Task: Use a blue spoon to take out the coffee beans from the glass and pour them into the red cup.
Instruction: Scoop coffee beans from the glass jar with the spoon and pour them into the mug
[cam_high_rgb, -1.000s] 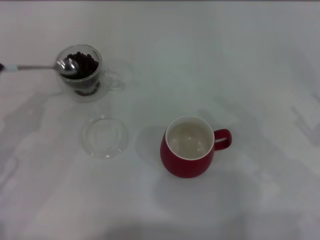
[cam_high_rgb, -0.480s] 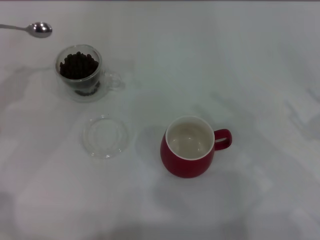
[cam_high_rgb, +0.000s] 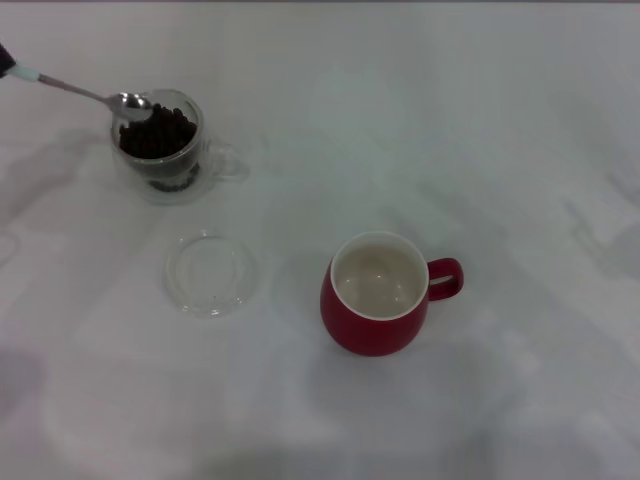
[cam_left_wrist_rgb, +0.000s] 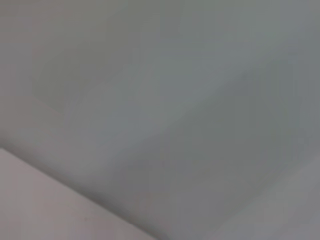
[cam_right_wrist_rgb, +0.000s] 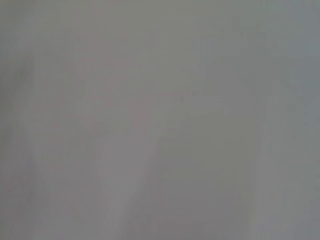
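The blue spoon hangs tilted over the table at the far left. Its metal bowl sits at the far-left rim of the glass, just above the coffee beans; I cannot tell if beans are in it. The pale blue handle end runs off the left edge, where a dark bit of my left gripper holds it. The red cup stands upright right of centre, its white inside empty and its handle pointing right. My right gripper is out of view. Both wrist views show only blank pale surface.
A flat round clear glass dish lies on the white table in front of the glass, left of the red cup.
The spoon left the glass, was far-left of it half a second ago, and has now come back so that its bowl is at the glass rim. The glass and the cup have not moved.
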